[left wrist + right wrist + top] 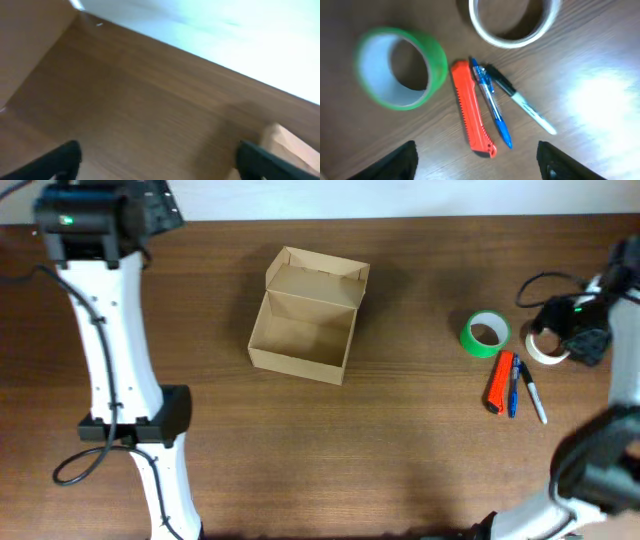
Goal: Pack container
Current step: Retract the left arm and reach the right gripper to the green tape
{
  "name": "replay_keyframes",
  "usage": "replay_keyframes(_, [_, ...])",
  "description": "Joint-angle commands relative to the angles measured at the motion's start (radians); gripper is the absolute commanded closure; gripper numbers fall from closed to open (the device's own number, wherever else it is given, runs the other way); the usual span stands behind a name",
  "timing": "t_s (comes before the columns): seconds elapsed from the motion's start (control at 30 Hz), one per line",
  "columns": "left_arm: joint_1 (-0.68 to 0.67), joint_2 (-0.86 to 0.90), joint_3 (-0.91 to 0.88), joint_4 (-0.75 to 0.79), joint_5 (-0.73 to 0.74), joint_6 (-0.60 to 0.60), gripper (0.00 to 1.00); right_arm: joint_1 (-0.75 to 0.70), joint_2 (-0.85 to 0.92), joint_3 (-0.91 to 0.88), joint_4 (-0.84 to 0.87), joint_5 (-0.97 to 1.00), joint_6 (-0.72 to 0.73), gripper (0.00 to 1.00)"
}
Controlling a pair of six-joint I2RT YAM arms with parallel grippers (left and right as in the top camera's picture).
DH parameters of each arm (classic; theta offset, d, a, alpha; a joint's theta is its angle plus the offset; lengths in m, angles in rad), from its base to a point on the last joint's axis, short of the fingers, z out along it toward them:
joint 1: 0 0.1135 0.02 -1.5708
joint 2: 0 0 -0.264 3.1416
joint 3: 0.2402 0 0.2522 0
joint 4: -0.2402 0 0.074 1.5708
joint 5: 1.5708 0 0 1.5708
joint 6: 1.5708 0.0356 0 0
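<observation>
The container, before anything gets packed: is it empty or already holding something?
Empty. The overhead view shows the container with its flap up and only bare cardboard floor inside.

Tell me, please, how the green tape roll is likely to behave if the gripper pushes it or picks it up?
The green tape roll lies flat on its side face, so a push would probably slide it over the table rather than roll it. It is a hollow ring, so probably light. Its rounded outer wall could slip; gripping across the wall through the hole seems safer.

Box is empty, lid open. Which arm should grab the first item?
Right. Its gripper hangs open over the green tape, orange cutter and pens. The left gripper sees only bare table beside the container.
</observation>
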Motion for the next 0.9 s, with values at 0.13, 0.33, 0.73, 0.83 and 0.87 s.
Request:
replay_keyframes(0.13, [0.118, -0.013, -0.053, -0.003, -0.014, 0.010, 0.00, 0.077, 0.161, -0.008, 0.036, -0.026, 0.030, 0.27])
replay_keyframes(0.33, [0.148, -0.013, -0.053, -0.003, -0.014, 0.010, 0.00, 0.099, 0.170, -0.008, 0.102, -0.025, 0.035, 0.26])
replay_keyframes(0.73, [0.148, -0.013, -0.053, -0.003, -0.014, 0.010, 0.00, 0.099, 0.178, -0.008, 0.217, 0.008, 0.140, 0.33])
replay_keyframes(0.83, [0.148, -0.013, -0.053, -0.003, -0.014, 0.010, 0.00, 0.100, 0.204, -0.008, 0.214, 0.015, 0.153, 0.34])
replay_keyframes(0.87, [0.148, -0.013, -0.053, -0.003, -0.014, 0.010, 0.00, 0.099, 0.215, -0.008, 0.210, 0.015, 0.162, 0.35])
